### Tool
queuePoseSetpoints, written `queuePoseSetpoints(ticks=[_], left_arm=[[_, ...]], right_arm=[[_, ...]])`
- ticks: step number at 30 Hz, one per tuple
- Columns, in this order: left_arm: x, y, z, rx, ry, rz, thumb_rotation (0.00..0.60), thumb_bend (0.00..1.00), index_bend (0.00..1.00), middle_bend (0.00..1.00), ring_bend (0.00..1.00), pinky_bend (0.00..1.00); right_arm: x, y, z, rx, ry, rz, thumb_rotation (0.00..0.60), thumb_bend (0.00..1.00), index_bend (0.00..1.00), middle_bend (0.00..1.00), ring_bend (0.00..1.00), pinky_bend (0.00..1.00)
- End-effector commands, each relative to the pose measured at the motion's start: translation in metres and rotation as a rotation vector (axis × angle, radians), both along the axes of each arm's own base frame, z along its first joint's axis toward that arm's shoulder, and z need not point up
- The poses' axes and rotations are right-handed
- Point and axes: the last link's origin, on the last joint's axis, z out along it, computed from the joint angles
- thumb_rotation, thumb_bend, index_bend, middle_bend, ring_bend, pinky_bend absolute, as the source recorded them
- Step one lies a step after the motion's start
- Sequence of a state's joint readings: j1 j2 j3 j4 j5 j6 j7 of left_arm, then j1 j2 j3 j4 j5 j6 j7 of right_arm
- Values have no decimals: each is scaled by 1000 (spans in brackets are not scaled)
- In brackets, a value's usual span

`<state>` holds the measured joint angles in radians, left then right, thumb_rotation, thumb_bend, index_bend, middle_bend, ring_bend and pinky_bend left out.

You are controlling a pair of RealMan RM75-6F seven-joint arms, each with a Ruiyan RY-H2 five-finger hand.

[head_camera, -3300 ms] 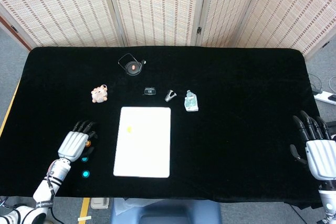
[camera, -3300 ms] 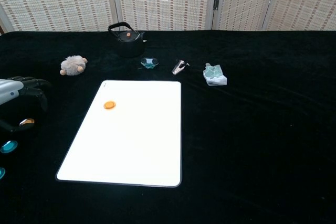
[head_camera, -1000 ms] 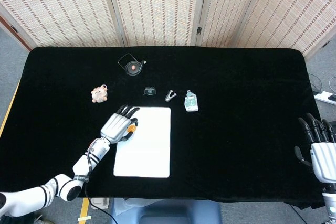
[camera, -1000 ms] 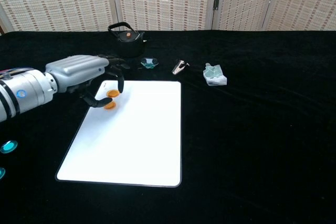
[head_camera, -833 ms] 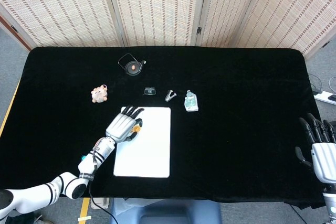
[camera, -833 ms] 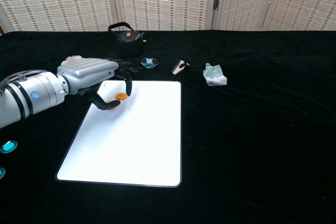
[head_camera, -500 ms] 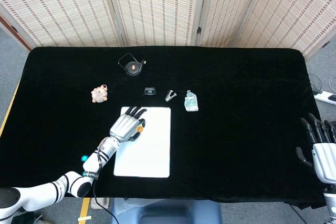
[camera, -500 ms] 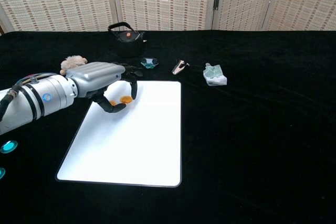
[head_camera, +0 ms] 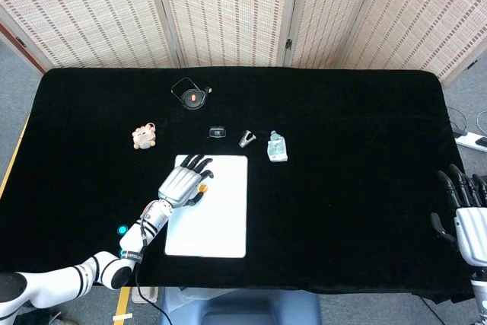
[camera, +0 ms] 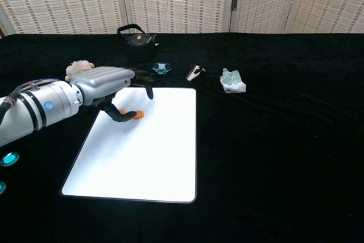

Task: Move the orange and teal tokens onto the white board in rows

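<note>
step: placing orange token (camera: 137, 115) on board (camera: 149, 157) | left hand (camera: 108, 82) over it – grip unclear, cannot tell | right hand (head_camera: 468, 218) idle, fingers spread | next: likely fetch teal token (camera: 8, 159) – behind left hand

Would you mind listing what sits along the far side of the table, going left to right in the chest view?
Plush toy → black kettle → small teal-tinted item → metal clip → crumpled pale green packet.
</note>
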<state>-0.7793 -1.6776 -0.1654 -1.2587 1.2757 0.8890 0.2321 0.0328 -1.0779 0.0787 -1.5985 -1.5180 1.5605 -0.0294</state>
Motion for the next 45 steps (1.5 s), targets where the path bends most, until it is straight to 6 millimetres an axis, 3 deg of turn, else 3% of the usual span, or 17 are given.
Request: queuePoseSetpoints(ticks=[1,7,14,26,45], left_arm=[[-11,-6,18,30,-27,7,600,469,382,108,2,0],[-49,-23,55,103,-34,47,600,469,435,108,9,0],[-89,-50,77,139,-6,90,600,469,444,108,13,0],[-128,-96,83,107,38,128,600,467,431,108,11,0],[-169,-124,84,100,75,257,600,436,379,108,2,0]], right_arm=[[1,0,1,-2,1,3,600,454,0,1,78,8],[2,0,-1,1,-3,12,600,453,0,1,79,8],[6,-4,-4,11,-2,32,600,453,0,1,81,8],[11,-9,-8,32,0,52,600,453,0,1,79,8],[14,-7,-9,34,-2,58,600,454,0,1,81,8]])
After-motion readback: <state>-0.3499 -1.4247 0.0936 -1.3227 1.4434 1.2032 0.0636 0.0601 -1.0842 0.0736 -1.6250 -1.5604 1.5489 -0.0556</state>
